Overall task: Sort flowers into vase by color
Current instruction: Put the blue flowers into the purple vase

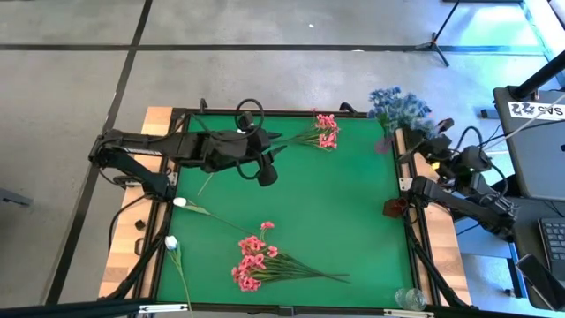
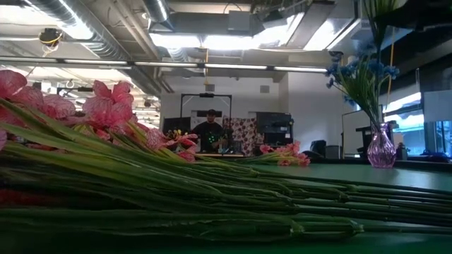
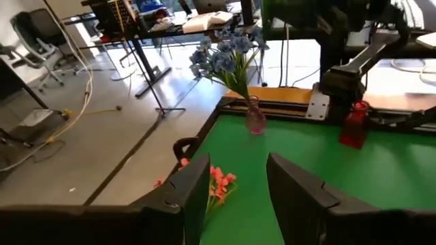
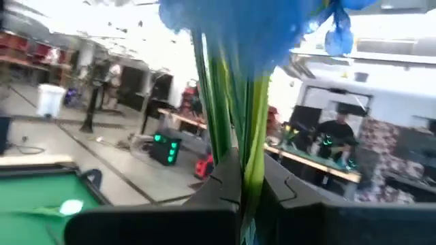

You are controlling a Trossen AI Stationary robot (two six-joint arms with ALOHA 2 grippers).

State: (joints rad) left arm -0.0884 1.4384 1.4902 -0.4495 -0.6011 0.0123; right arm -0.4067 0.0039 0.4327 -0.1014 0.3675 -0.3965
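Observation:
Blue flowers [image 1: 397, 108] stand in a pinkish glass vase [image 3: 255, 121] at the table's far right corner. My right gripper [image 4: 240, 194] is beside them, shut on green stems topped with blue blossoms. A pink spray [image 1: 325, 132] lies by the far edge. A pink bunch [image 1: 256, 261] lies near the front. Two white tulips [image 1: 179, 201] [image 1: 170, 241] lie at the left. My left gripper [image 3: 238, 197] hovers open over the far middle of the table, just short of the far pink spray [image 3: 219, 184], with nothing between its fingers. My right gripper pinches the green stems [image 4: 246, 163] of the blue flowers between its two fingers. The stems rise upright out of the fingers, with the blossoms [image 4: 231, 27] above. It holds high along the stems, just below the blossoms, but I cannot tell whether their lower ends are in the vase.
A red vase [image 1: 393, 208] stands at the table's right edge and a clear glass vase [image 1: 408, 298] at the near right corner. The table has a raised black rim [image 1: 265, 112]. The middle of the green top [image 1: 335, 203] is bare. A person sits behind desks far beyond the table.

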